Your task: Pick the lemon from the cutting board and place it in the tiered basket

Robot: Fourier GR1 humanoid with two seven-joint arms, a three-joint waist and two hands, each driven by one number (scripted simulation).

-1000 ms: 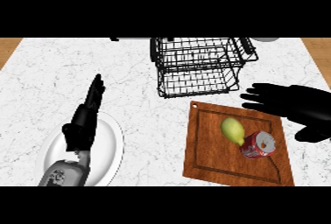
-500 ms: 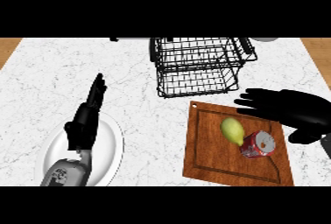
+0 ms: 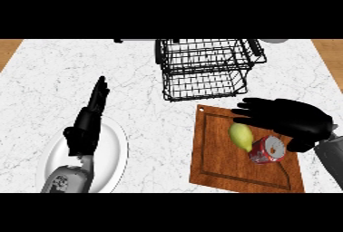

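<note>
Since one second ago, the right hand [image 3: 289,120] has moved toward the middle of the cutting board [image 3: 218,156] and now hangs over its far right part. Its fingers are spread and only a little bent, pointing to the board's far left corner, and they hold nothing. The thumb hangs down at the board's right edge, just beside a red can [image 3: 269,150].

The lemon [image 3: 241,136] lies on the board, just below the fingers of the right hand; whether they touch it I cannot tell. It is yellow-green and long in shape, and its lower end lies against the red can, which stands upright on the right part of the board.

Beyond the far edge of the board stands the tiered basket [image 3: 204,68], made of black wire, near the back edge of the white marble table [image 3: 144,113].

Well apart from the board, on its left side, the left hand [image 3: 87,127] is in the same place as before, with straight fingers together pointing away from the robot. It hovers over a white plate [image 3: 110,158] and holds nothing.
</note>
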